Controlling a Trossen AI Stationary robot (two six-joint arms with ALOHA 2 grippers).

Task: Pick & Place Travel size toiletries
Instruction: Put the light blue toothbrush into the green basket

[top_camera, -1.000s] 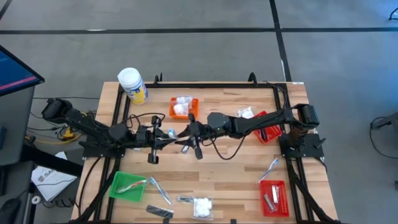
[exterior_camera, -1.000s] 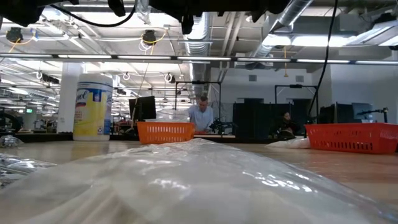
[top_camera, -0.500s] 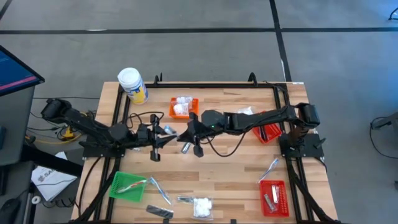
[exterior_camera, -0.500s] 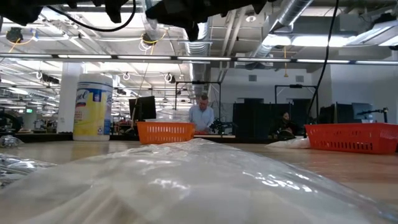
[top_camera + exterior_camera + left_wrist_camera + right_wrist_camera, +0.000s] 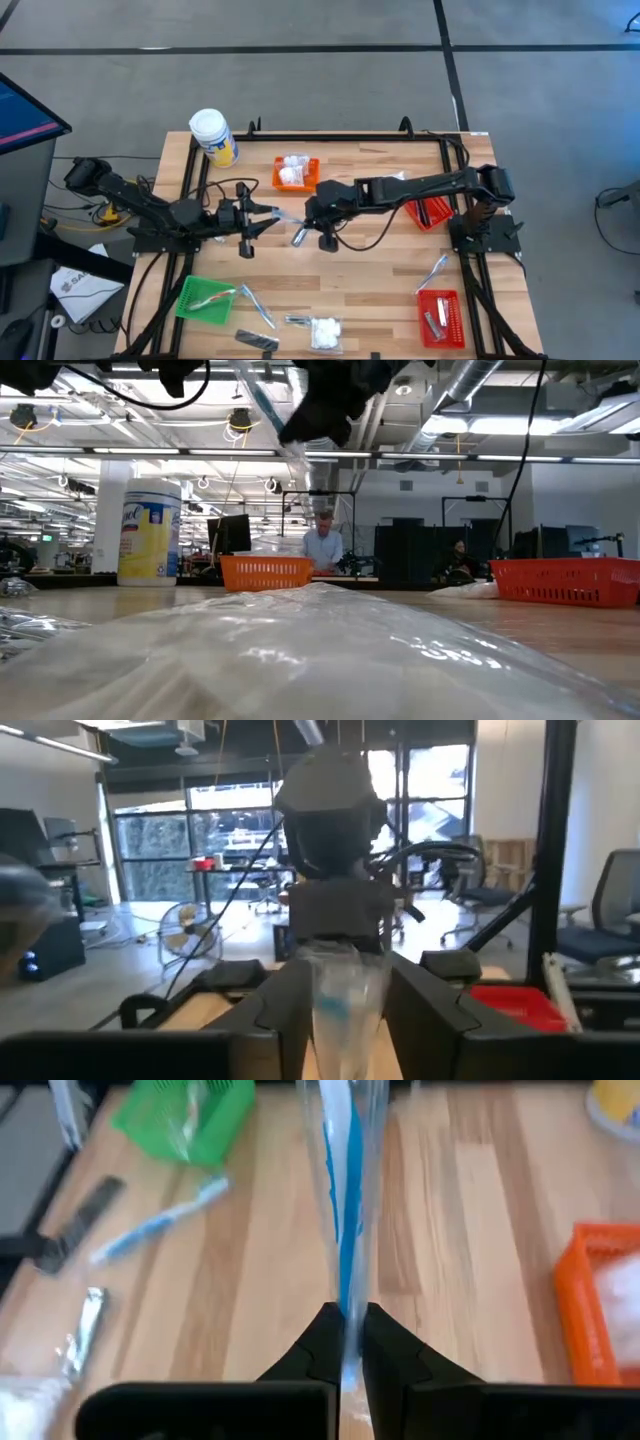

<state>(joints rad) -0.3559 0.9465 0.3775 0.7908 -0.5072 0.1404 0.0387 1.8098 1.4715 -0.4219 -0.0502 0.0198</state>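
Note:
A thin clear-wrapped stick [image 5: 285, 220] with a blue core [image 5: 345, 1200] hangs in the air above the table's middle. It is one of the travel size toiletries. My right gripper [image 5: 303, 224] reaches in from the right and is shut on one end of it. My left gripper [image 5: 262, 215] comes from the left, roughly level, and stands open, with the stick's other end [image 5: 345, 995] between its fingers. In the low view the stick [image 5: 262, 405] slants down to my right gripper [image 5: 300, 425]. More toiletries lie near the front edge [image 5: 320, 330]. My right gripper pinches the wrapper's end [image 5: 345, 1308] between its two fingertips, which slant down and point along the stick. The stick is lifted clear of the table and runs straight on from the fingers toward my left gripper. My left gripper has the other end between its spread fingers [image 5: 285, 1010]; I cannot tell whether they touch it.
A yellow-labelled jar [image 5: 213, 138] stands far left. An orange basket [image 5: 295, 172] with white packets sits behind the grippers. Two red baskets [image 5: 430, 208] [image 5: 440, 318] are on the right, a green one [image 5: 205, 298] near left. A person [image 5: 322, 545] is in the room beyond.
My right gripper has tipped its fingers downward over the table's middle and now shows in the low view with the stick slanting from it. The stick stays in the air between the two grippers.

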